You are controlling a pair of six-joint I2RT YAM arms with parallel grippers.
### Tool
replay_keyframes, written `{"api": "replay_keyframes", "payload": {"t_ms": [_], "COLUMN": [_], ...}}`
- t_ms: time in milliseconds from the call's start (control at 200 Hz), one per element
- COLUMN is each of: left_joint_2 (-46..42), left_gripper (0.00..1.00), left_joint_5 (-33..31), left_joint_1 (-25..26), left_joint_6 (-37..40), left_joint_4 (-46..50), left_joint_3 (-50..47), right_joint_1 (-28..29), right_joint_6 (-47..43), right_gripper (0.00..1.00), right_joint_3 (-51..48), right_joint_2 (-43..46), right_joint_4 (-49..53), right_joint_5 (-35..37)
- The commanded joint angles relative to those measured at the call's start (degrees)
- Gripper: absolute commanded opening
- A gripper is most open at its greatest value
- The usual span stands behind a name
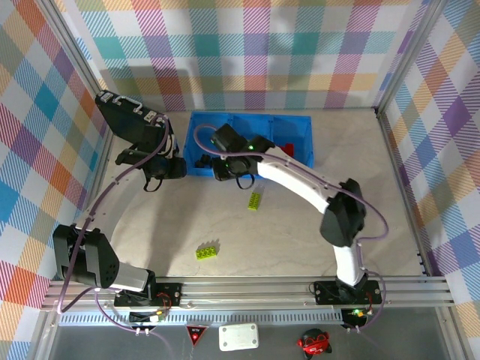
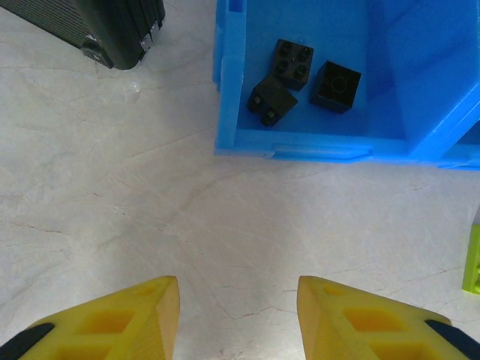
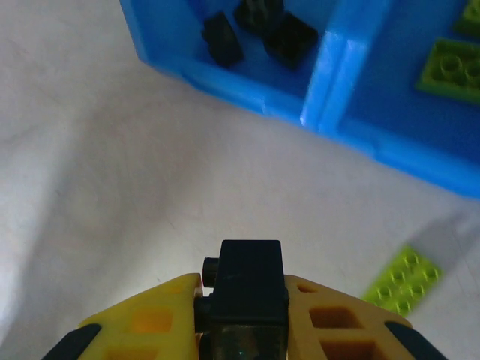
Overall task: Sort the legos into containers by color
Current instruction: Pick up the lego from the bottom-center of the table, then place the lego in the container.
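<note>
My right gripper [image 3: 244,291] is shut on a small black lego [image 3: 250,270] and hangs over the table just in front of the blue containers [image 3: 330,82]. Three black legos [image 2: 292,58] lie in the end compartment, and two green legos lie in the one beside it. A red lego [image 1: 289,148] sits in the right compartment. My left gripper [image 2: 238,300] is open over bare table, near the front wall of the containers [image 2: 315,142], with nothing between its yellow fingers. Two lime-green legos [image 1: 255,200] [image 1: 208,250] lie loose on the table.
A black case [image 1: 127,120] stands at the far left, close behind my left arm. Plaid walls close in the table on three sides. The loose lime-green lego [image 3: 403,279] lies to the right of my right gripper.
</note>
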State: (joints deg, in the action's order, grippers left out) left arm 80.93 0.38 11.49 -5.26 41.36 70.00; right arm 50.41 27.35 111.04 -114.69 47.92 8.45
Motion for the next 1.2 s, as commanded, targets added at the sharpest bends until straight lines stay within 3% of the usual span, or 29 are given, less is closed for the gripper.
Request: {"api": "replay_keyframes", "payload": {"t_ms": [0, 250, 445, 665, 1035, 1200], "left_joint_2": [-1.73, -1.94, -1.91, -2.07, -1.71, -1.65], "left_gripper": [0.45, 0.45, 0.45, 0.45, 0.45, 0.45], "left_joint_5": [-0.24, 0.5, 0.98, 1.46, 0.94, 0.67], "left_joint_1": [0.17, 0.2, 0.2, 0.19, 0.16, 0.19], "left_joint_6": [0.25, -0.06, -0.2, -0.28, -0.28, -0.19], "left_joint_4": [-0.32, -0.5, -0.54, -0.63, -0.41, -0.33], "left_joint_3": [-0.74, -0.82, -0.65, -0.59, -0.56, -0.65], "right_joint_1": [-1.04, -3.52, -4.35, -4.71, -4.8, -4.76], "right_joint_6": [-4.64, -5.63, -7.52, -8.98, -9.62, -9.72], "right_gripper": [0.18, 0.17, 0.17, 0.18, 0.45, 0.46], "right_joint_3": [9.71, 27.06, 29.49, 30.49, 32.66, 32.73], "right_joint_2": [-6.14, -21.15, -26.28, -28.85, -26.81, -24.02], "right_joint_4": [1.33, 2.01, -1.81, -4.37, -3.58, -2.12], "right_joint_5": [-1.43, -0.9, 1.38, 3.05, 2.71, 2.54]}}
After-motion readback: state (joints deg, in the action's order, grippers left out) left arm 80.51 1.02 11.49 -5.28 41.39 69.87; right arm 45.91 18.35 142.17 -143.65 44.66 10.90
